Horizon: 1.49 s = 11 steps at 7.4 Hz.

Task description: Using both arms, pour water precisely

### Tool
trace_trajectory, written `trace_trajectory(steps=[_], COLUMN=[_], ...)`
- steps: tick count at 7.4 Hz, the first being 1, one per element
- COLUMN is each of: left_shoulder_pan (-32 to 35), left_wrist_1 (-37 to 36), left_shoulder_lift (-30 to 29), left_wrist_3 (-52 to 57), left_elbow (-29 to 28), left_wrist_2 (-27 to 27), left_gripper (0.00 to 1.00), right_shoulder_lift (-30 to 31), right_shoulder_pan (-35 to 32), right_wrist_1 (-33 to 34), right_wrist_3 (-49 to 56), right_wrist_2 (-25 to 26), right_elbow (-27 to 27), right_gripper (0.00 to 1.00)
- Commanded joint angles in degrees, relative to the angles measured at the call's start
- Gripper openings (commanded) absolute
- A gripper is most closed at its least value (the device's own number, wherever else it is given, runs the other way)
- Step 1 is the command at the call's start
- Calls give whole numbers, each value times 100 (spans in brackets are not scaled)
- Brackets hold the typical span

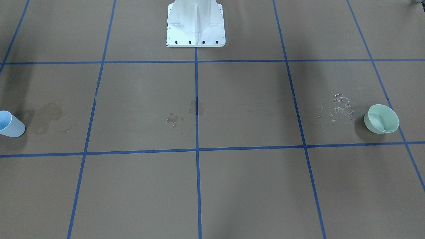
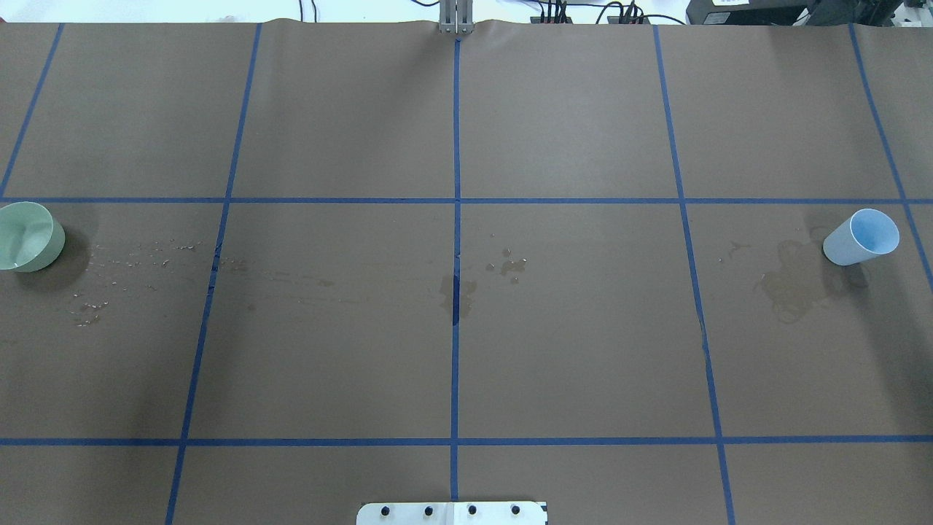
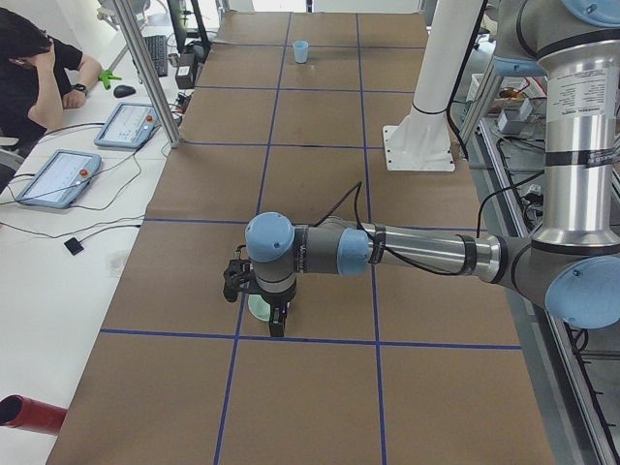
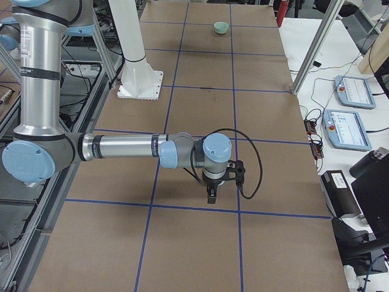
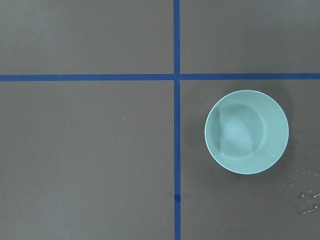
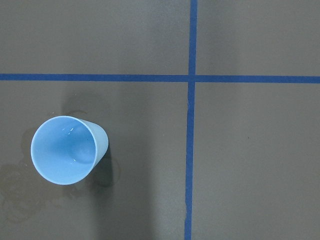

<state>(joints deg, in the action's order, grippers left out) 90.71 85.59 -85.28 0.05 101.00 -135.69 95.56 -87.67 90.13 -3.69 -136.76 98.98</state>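
Note:
A pale green bowl (image 5: 246,131) stands on the brown table, at the left edge of the overhead view (image 2: 28,237) and at the right of the front view (image 1: 382,119). A light blue cup (image 6: 67,149) stands at the opposite end (image 2: 861,237). Water shows as faint glints inside the cup (image 6: 74,132) and a sheen in the bowl. My left arm (image 3: 417,252) holds its gripper (image 3: 275,327) pointing down over the bowl (image 3: 258,309). My right arm (image 4: 121,147) holds its gripper (image 4: 211,198) pointing down over the cup, which is hidden there. I cannot tell whether either gripper is open or shut.
Spilled droplets (image 2: 124,255) lie beside the bowl, a wet stain (image 2: 791,281) lies beside the cup, and small puddles (image 2: 459,292) lie mid-table. The white pedestal (image 1: 196,25) stands at the robot side. A seated person (image 3: 39,77) and tablets (image 3: 53,179) are at a side desk.

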Motion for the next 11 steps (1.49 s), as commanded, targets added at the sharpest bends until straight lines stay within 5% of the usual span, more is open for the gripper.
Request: trace_trajectory(steps=[1,3,5,8,11], left_shoulder_pan=[-1,-27,-305,-1580,-1889], left_wrist_1=[89,333,2030,4538,4756], left_shoulder_lift=[11,2,11,-68,-453], left_wrist_3=[3,-49,-1535,-3877,-3961], left_elbow=[16,-141,-824,-1861,-2549], left_wrist_2=[8,-1,8,52,61], left_gripper=[100,100,100,100,100], right_shoulder_lift=[-20,-55,-81,-116,-117], right_shoulder_pan=[-5,-5,-13,-5,-5], right_wrist_1=[-4,-4,-4,-4,-4], right_wrist_3=[0,0,-9,-18,-9], right_wrist_2=[-9,9,9,35,26], right_elbow=[16,60,113,113,113], right_gripper=[100,100,100,100,100])
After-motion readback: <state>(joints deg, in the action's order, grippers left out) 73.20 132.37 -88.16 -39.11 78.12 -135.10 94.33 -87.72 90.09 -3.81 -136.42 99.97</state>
